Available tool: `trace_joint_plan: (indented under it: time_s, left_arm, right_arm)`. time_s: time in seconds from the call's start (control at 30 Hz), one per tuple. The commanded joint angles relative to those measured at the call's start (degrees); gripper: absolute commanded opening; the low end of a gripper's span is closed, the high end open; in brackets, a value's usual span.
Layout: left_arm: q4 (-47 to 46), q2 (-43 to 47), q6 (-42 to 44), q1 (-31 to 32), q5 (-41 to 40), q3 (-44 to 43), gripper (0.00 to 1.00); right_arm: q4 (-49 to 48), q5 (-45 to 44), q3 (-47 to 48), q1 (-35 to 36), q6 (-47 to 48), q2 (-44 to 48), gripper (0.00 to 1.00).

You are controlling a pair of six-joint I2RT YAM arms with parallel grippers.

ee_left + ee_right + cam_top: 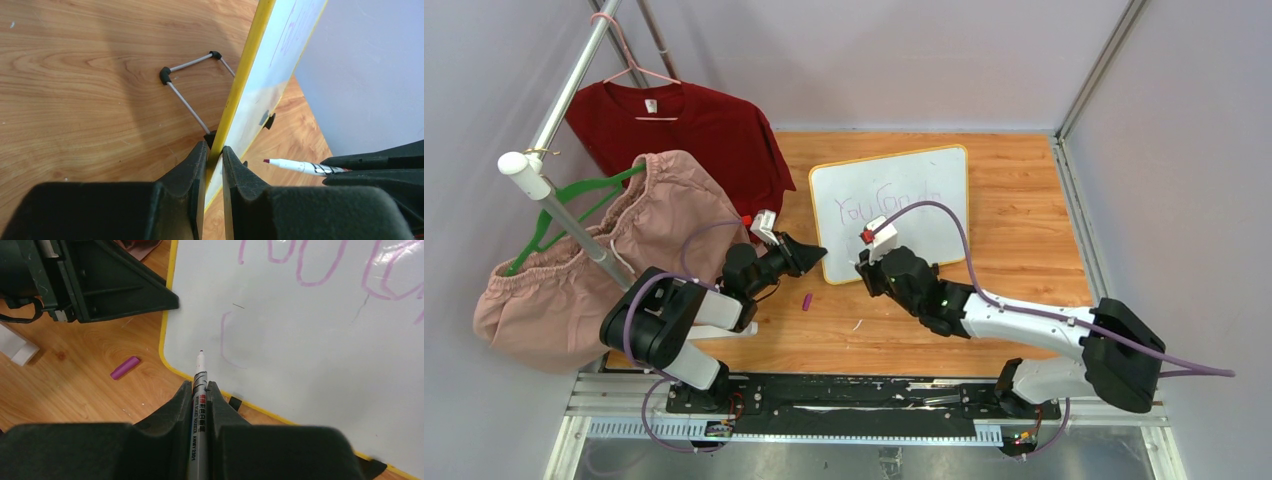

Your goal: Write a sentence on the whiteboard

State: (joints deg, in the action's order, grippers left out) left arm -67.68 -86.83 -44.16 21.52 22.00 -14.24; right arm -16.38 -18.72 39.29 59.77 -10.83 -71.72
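Observation:
The whiteboard (929, 225) stands tilted on the wooden table, yellow-framed. My left gripper (215, 149) is shut on its left edge near the lower corner, one finger on each face. The sentence (879, 207) shows as faint purple words along the upper line; in the right wrist view I see those letters (310, 275) and a single curved stroke (223, 342) below them. My right gripper (200, 384) is shut on a grey whiteboard marker (200, 371). Its tip sits by the board's lower left, just left of that stroke. The marker (295, 165) also shows beside the board.
A purple marker cap (807, 301) lies on the table before the board's corner. The board's wire stand (187, 95) props it from behind. A red shirt (694, 130) and pink shorts (614, 250) hang on a rack (564, 215) at the left. Walls close the back and right.

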Motion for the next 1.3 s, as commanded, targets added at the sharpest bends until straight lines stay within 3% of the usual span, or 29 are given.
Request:
trace_joint_plan:
  time_s: [0.0, 0.57, 1.27]
  left_arm:
    - [-3.8, 0.8, -0.3, 0.4, 0.4, 0.4, 0.00]
    - [-4.3, 0.7, -0.7, 0.4, 0.5, 0.5, 0.00]
    - [-4.7, 0.4, -0.8, 0.4, 0.4, 0.7, 0.00]
  right_arm:
    - [-0.5, 2.3, 3.6, 0.7, 0.5, -2.9, 0.00]
    - [-2.1, -1.6, 5.5, -1.6, -1.8, -7.8, 0.00]
    - [-0.3, -5.2, 4.0, -4.0, -3.1, -6.8, 0.00]
